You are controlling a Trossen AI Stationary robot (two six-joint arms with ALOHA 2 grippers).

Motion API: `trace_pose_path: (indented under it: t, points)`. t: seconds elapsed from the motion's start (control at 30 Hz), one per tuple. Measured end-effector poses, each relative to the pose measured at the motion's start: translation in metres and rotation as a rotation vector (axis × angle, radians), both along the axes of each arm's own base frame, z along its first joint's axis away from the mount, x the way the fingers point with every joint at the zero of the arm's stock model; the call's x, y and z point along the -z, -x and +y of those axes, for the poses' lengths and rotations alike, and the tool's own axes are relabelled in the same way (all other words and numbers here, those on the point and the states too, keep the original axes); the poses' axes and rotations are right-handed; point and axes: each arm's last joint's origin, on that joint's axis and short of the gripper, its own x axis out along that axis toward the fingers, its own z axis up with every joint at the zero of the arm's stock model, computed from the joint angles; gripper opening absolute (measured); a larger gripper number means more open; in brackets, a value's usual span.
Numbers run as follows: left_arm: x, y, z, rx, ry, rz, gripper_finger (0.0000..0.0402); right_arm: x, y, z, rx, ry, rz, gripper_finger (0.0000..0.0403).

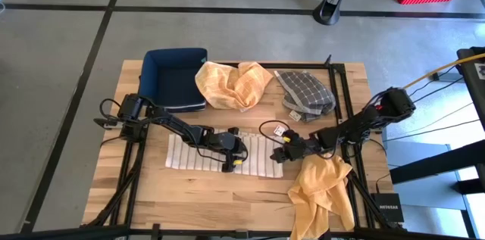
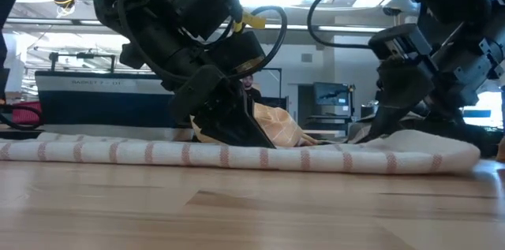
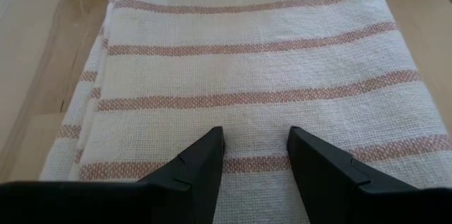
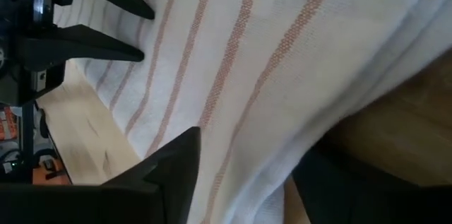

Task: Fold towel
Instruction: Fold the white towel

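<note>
A white towel with thin red stripes (image 1: 198, 151) lies folded in a long flat band on the wooden table, running left to right. My left gripper (image 1: 233, 163) is open and slants down onto the band midway between its long edges, right of the middle. My right gripper (image 1: 286, 148) is open at the towel's right end (image 2: 442, 149), which bulges up a little. One of its fingers is over the cloth and the other at the edge. My left gripper rests both open fingertips (image 3: 209, 146) on the towel's top layer (image 3: 254, 121), slanting down from the table's left. Nothing is pinched between them and the cloth lies flat on the table. My right gripper has one finger (image 4: 176, 167) on top of the towel's right end and the other (image 4: 353, 189) at or under the folded edge (image 4: 311, 146). It comes in slanting from the table's right, and several layers lie between the fingers.
A blue basket (image 1: 174, 77) stands at the far left. A yellow cloth (image 1: 231, 81) and a grey checked cloth (image 1: 305, 92) lie along the far edge. Another yellow cloth (image 1: 322, 191) hangs over the near right edge. A small white tag (image 1: 279, 129) lies beside the towel.
</note>
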Motion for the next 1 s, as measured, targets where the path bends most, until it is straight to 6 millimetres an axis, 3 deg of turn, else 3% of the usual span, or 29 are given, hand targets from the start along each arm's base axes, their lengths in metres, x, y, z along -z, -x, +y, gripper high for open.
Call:
trace_pose_path:
  t: [0.13,0.33,0.4,0.57,0.73,0.87,1.0]
  points:
    - [0.0,0.0,0.0,-0.001,-0.001,0.002,0.0155,-0.001,-0.002,-0.001,0.003,0.039,-0.026,0.0156]
    - [0.0,0.0,0.0,0.0,-0.001,0.003,0.0155,-0.009,-0.008,0.0,0.012,0.057,-0.136,0.0036]
    - [0.0,0.0,0.0,-0.001,-0.001,0.004,0.0155,-0.014,-0.013,0.001,0.011,0.064,-0.192,0.0014]
    - [0.001,0.0,0.0,-0.003,0.001,0.005,0.0155,-0.038,-0.033,0.007,0.01,0.099,-0.299,0.0037]
    - [0.001,0.0,0.0,-0.003,0.001,0.004,0.0155,-0.061,-0.049,0.01,0.029,0.218,-0.383,0.0018]
    - [-0.004,0.001,0.0,0.013,-0.018,-0.006,0.0155,-0.063,-0.053,0.011,0.013,0.278,-0.38,0.0008]
    - [-0.027,0.005,0.0,0.017,-0.02,-0.036,0.0155,-0.06,-0.056,0.011,0.02,0.311,-0.371,0.0022]
